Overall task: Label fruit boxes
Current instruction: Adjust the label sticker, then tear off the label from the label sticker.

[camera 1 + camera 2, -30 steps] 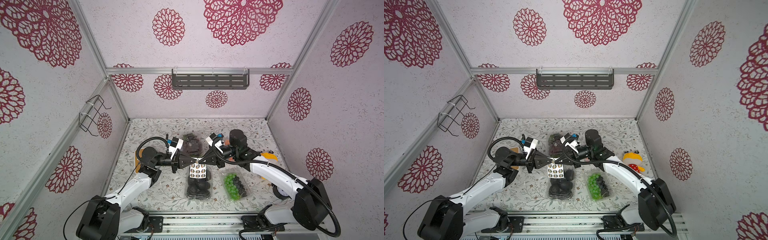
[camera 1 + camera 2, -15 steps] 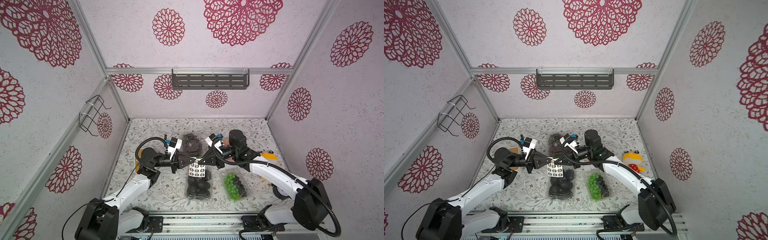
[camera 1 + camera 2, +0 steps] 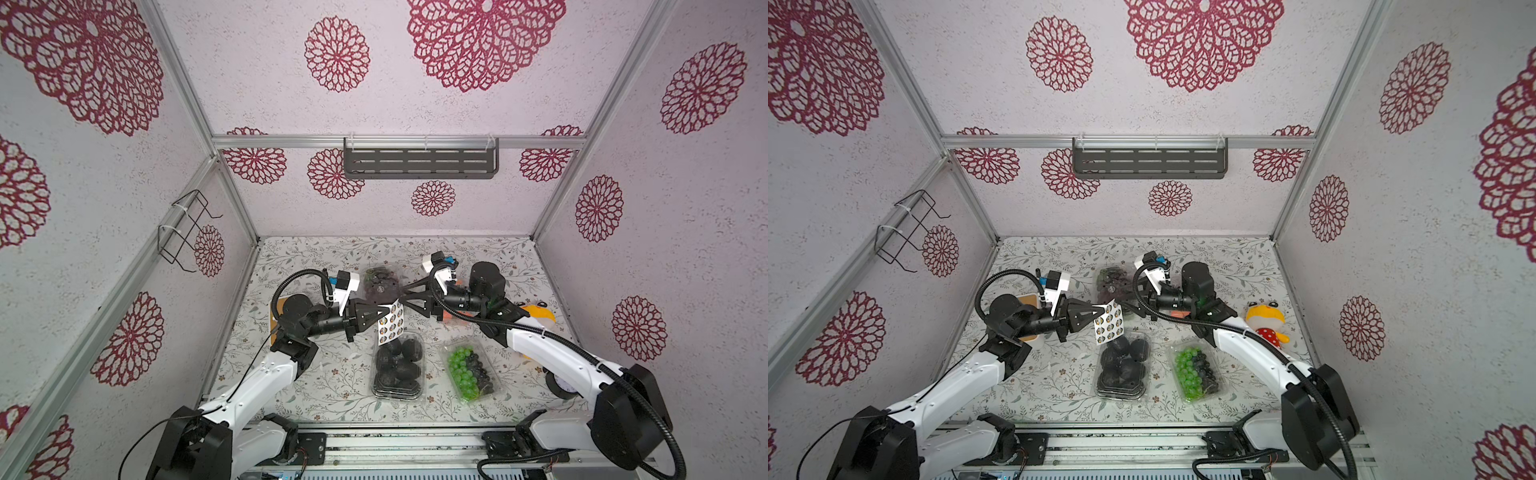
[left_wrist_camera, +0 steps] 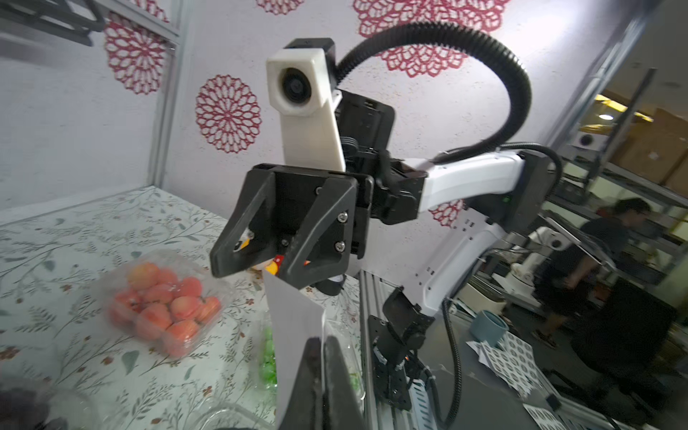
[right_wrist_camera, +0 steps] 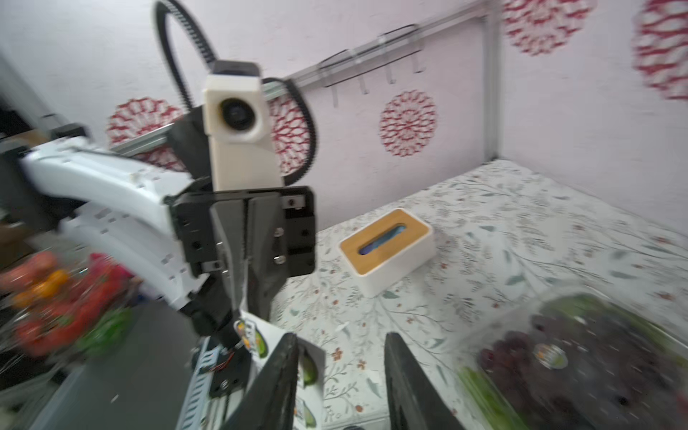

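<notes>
A white sticker sheet (image 3: 390, 326) (image 3: 1108, 322) hangs above the table's middle, pinched in my shut left gripper (image 3: 384, 312) (image 4: 323, 346). My right gripper (image 3: 402, 296) (image 5: 340, 338) stands open right beside the sheet (image 5: 253, 335), whose corner lies by one finger. Below the sheet sits the fruit box of black round fruits (image 3: 398, 365). The green-and-black grapes box (image 3: 471, 372) is to its right. The dark purple grapes box (image 3: 380, 282) (image 5: 577, 365) lies behind and carries a round sticker (image 5: 547, 355). The peaches box (image 4: 163, 309) is mostly hidden under my right arm in both top views.
A white box with a wooden lid (image 5: 387, 245) (image 3: 1027, 299) stands at the left behind my left arm. A yellow and red plush toy (image 3: 1266, 322) sits at the right. A wire basket (image 3: 187, 232) hangs on the left wall and a dark shelf (image 3: 419, 162) on the back wall.
My right gripper has opened and let go of the sticker sheet. The left gripper still holds the sheet in about the same place.
</notes>
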Controlling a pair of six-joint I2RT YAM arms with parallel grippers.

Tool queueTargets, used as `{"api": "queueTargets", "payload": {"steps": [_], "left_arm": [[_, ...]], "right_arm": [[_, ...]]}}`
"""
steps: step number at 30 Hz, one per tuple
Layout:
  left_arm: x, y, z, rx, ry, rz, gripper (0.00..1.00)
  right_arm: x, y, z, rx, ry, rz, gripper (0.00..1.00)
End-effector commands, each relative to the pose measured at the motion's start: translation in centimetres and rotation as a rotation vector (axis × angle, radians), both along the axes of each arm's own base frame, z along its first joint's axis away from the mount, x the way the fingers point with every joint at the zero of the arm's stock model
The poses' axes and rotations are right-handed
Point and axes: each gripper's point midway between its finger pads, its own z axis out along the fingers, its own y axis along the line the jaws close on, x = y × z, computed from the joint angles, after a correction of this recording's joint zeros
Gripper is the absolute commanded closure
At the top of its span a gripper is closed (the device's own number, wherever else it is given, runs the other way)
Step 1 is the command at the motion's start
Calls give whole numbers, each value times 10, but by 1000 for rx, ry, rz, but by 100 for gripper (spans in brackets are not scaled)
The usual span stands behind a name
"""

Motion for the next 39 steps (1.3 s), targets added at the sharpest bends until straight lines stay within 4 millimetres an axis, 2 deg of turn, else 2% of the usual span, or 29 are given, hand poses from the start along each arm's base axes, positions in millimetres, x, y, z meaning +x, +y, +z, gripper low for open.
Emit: {"api": "queueTargets", "payload": {"steps": [1,3,5,8,10,12,17,21,29,34,39], "left_arm": [[21,12,-2,38,5,170,100],[17,13,1,30,-18,164,100],[15,14,2,27,-19,161,100],[21,15,1,34,1,191,100],[25,17,-1,44,6,216,100],[22,15,-1,39,-4,200,100],[14,11,5,21,-22,156,100],[3,5,6,10,-31,79,100],[-5,6,5,5,-56,54,100],[-3,5,2,10,-52,55,100],[-3,4,3,5,-50,47,100]], "right_arm": [[29,-25,24,17,-79,-345,60],[23,-27,26,25,-95,-349,60],[14,-21,28,29,-90,-297,66],[-17,-2,36,72,-104,-120,76],[-32,7,38,82,-123,-83,81],[-31,10,36,43,-150,-126,92],[-23,13,33,28,-155,-152,100],[-14,24,27,14,-134,-145,100],[-27,26,33,85,-92,-22,100],[-25,13,41,158,-39,20,88],[-29,16,38,154,-10,73,77]]}}
